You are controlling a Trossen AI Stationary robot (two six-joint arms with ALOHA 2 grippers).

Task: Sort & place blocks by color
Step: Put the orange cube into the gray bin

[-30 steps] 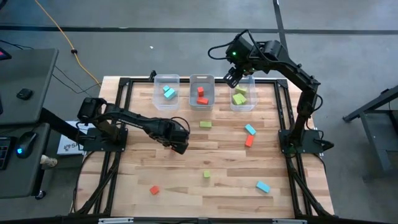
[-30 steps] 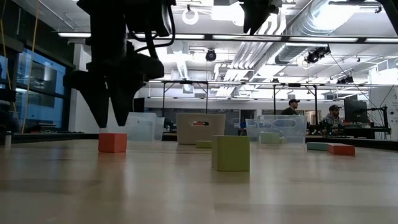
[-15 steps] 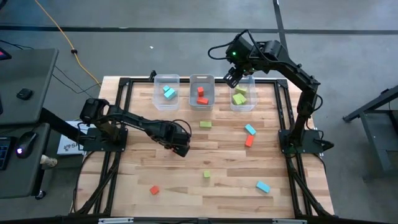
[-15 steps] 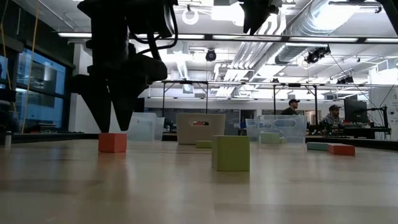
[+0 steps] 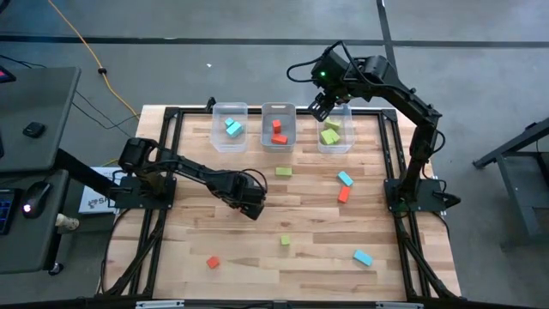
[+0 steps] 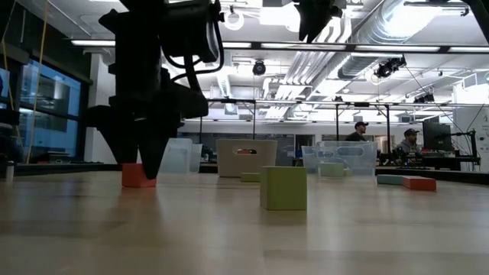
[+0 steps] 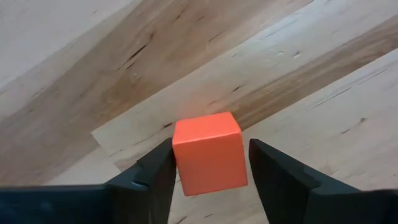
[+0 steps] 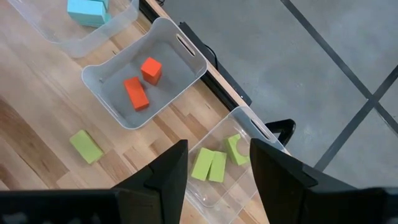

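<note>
One red-orange cube (image 7: pixel 208 153), matte and sharp-edged, between the parted fingers of the left hand (image 7: pixel 209 167).

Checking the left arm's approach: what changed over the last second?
The left end effector moved toward the table's near edge and came down around a red-orange cube, one finger on either side, narrowing but not visibly gripping yet. The right end effector stayed above the bin of green blocks. Loose blocks unmoved.
</note>
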